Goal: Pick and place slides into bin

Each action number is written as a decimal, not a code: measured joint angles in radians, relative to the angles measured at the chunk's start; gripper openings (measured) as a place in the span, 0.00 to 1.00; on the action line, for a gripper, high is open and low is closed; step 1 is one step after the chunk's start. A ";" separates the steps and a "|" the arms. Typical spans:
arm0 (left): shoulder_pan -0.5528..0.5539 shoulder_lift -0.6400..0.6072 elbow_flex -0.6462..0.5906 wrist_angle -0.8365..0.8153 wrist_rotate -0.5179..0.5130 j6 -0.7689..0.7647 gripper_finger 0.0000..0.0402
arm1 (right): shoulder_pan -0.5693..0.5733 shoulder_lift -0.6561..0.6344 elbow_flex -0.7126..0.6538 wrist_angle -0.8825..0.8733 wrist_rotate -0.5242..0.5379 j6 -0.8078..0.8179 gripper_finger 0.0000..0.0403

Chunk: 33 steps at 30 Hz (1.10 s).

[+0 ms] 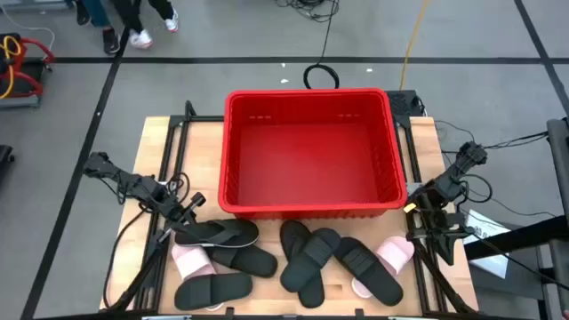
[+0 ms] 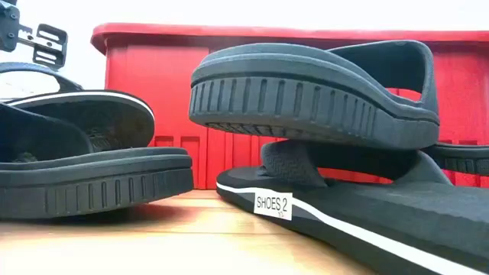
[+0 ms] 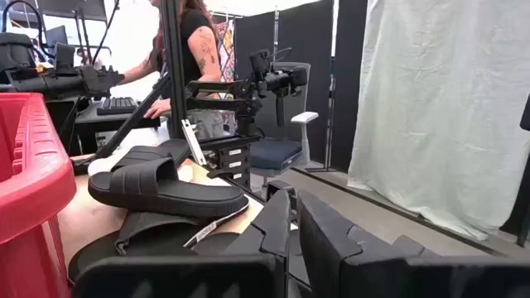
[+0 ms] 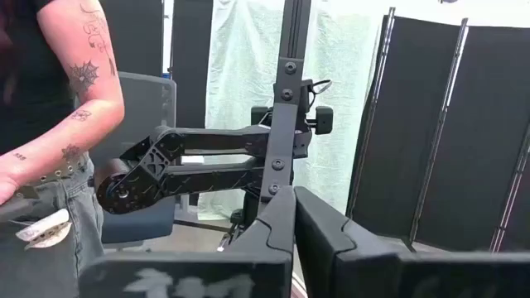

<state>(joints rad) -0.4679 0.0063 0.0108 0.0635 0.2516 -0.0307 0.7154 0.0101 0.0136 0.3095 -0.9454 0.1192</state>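
The red bin [image 1: 311, 206] stands at the table's middle, with nothing showing inside it. Several slides lie in a row between it and the near edge: a black thong slide [image 1: 218, 233], a black wide-strap slide [image 1: 244, 260], a pink one [image 1: 191, 260], a black one [image 1: 213, 289], a crossed black pair [image 1: 307, 253], another black one [image 1: 364, 269] and a pink one [image 1: 391, 258]. My left gripper [image 1: 191, 206] is shut and empty just beyond the thong slide's left end. My right gripper [image 1: 420, 213] is shut and empty to the right of the right-hand pink slide.
In the low view one black slide [image 2: 313, 92] lies propped on another that bears a white "SHOES 2" label [image 2: 271, 203]. Black frame rails run along both table sides [image 1: 173, 142]. People stand in the room beyond the table [image 3: 186, 58].
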 joint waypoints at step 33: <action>0.000 0.000 0.000 0.000 0.000 0.000 0.04 | 0.000 0.000 0.000 0.000 0.000 0.000 0.00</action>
<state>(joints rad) -0.4679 0.0063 0.0106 0.0637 0.2514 -0.0307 0.7155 0.0101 0.0136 0.3092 -0.9454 0.1189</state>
